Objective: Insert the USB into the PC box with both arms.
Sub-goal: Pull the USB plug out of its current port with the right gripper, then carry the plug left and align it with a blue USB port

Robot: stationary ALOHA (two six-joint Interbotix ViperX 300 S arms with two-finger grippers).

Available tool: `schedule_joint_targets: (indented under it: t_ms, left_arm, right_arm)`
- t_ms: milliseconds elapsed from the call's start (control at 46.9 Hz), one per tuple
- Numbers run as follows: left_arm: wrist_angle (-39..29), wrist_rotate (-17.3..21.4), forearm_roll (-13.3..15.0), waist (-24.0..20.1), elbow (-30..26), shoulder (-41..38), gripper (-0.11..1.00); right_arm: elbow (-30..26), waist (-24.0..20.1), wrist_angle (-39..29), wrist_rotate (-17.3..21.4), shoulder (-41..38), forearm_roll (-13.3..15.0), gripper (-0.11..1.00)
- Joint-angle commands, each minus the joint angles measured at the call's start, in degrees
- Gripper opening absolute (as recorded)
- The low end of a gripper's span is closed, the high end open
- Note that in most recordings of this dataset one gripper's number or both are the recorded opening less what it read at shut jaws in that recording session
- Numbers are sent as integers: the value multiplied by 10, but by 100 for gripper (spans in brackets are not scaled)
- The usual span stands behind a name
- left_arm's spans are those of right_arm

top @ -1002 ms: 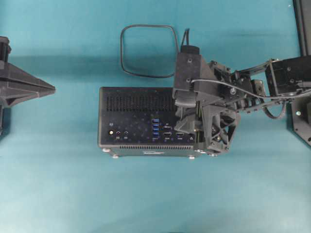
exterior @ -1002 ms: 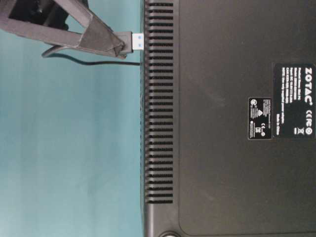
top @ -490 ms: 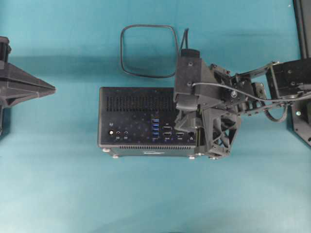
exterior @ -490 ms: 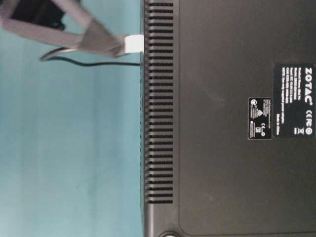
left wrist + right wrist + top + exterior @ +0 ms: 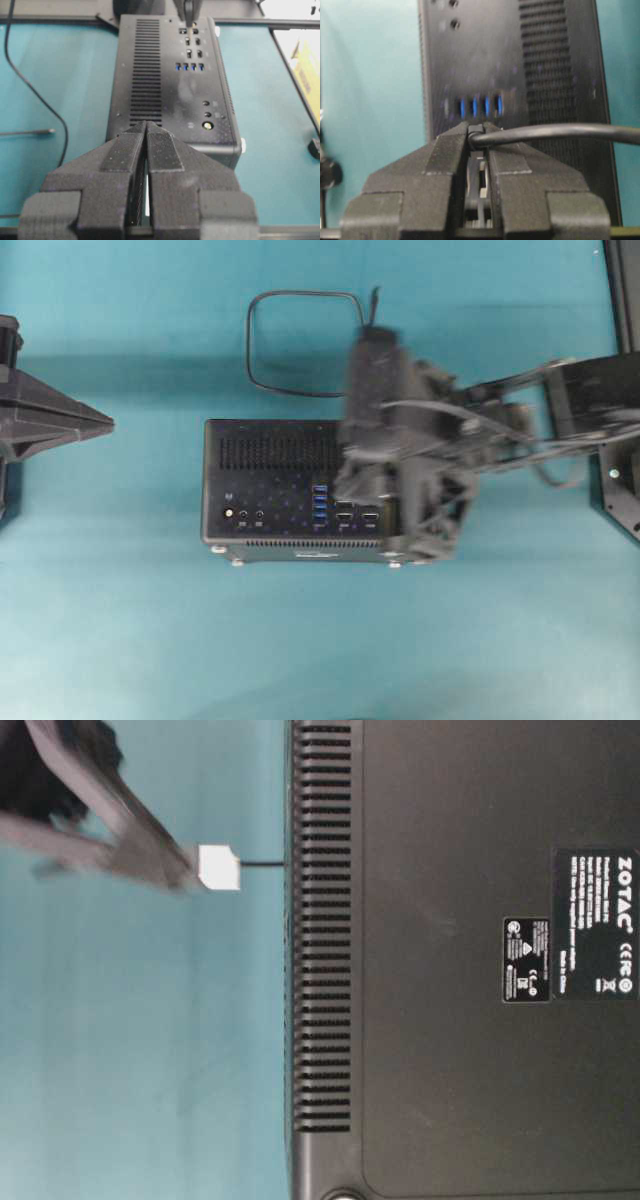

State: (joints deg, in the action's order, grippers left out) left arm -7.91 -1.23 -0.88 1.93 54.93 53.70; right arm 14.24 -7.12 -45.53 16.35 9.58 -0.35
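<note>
USB (image 5: 476, 131) plug sat pinched between the pressed-together fingers of the right gripper (image 5: 476, 134), its cable (image 5: 555, 132) running off to the side past the vent strip. In the table-level view the pale plug tip (image 5: 219, 867) was held clear of the box (image 5: 450, 960), apart from its slotted edge. From overhead the right arm was blurred above the right part of the box (image 5: 270, 480), near the blue ports (image 5: 320, 504), while the cable loop (image 5: 300, 345) lay on the desk (image 5: 120, 640) behind. The left gripper (image 5: 146, 131) pointed at the box with its fingers pressed together on nothing, not bracing it.

Judging from this, the main risks were a plug arriving tilted or off the slot and jamming against the panel, the trailing cable twisting the plug in the grip, and the unbraced box sliding under the push.
</note>
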Motion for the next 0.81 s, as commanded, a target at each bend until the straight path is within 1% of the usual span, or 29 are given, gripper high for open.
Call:
schedule_joint_targets:
  t_ms: [0, 107, 171, 213, 362, 576, 789]
  left_arm:
    - [5, 0, -2, -1, -10, -2, 0]
    - [5, 0, -1, -1, -11, -2, 0]
    - [5, 0, -1, -1, -11, -2, 0]
    - [5, 0, -1, -1, -11, -2, 0]
    - [8, 0, -2, -1, -9, -2, 0]
    - [9, 0, -1, -2, -10, -2, 0]
    - [9, 0, -1, -1, -11, -1, 0]
  right_arm:
    - [-30, 8, -5, 4, -8, 4, 11]
    - [-45, 10, -14, 1, -24, 8, 11]
    - [-48, 9, -16, 1, -28, 16, 11]
    - [-48, 9, -16, 2, -31, 24, 11]
    - [-47, 11, -19, 1, -32, 29, 11]
    - [-44, 11, -18, -1, -38, 46, 11]
    - [-44, 11, -19, -3, -44, 47, 11]
